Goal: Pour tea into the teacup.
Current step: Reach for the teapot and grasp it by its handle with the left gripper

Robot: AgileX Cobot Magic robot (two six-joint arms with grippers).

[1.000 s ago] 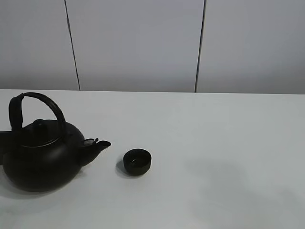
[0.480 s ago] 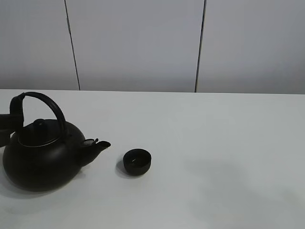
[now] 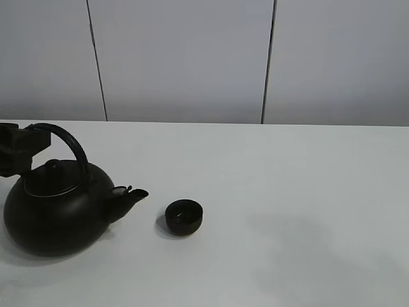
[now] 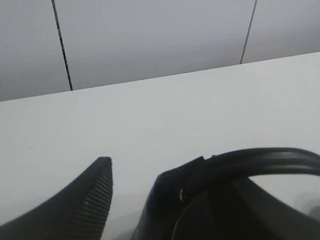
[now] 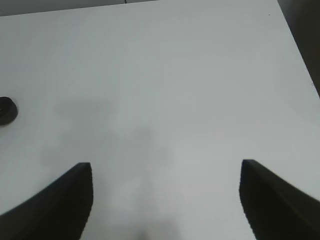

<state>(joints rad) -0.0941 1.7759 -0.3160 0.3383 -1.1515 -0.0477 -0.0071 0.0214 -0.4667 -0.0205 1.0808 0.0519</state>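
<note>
The small matte-black teacup [image 3: 184,217] stands on the white table just right of the spout of the big black kettle [image 3: 54,214]. It also shows at the edge of the right wrist view [image 5: 6,110]. My left gripper [image 3: 14,150] is at the left end of the kettle's arched handle [image 3: 67,142]. In the left wrist view its fingers [image 4: 87,202] stand apart with the end of the handle [image 4: 260,159] between them. My right gripper [image 5: 165,164] is wide open and empty over bare table. No tea stream shows.
The white table [image 3: 287,192] reaches back to a grey panelled wall [image 3: 185,57]. The table's right edge [image 5: 297,45] shows in the right wrist view.
My left gripper has risen from low beside the kettle's body to the left end of its handle. Kettle and teacup have not moved.
</note>
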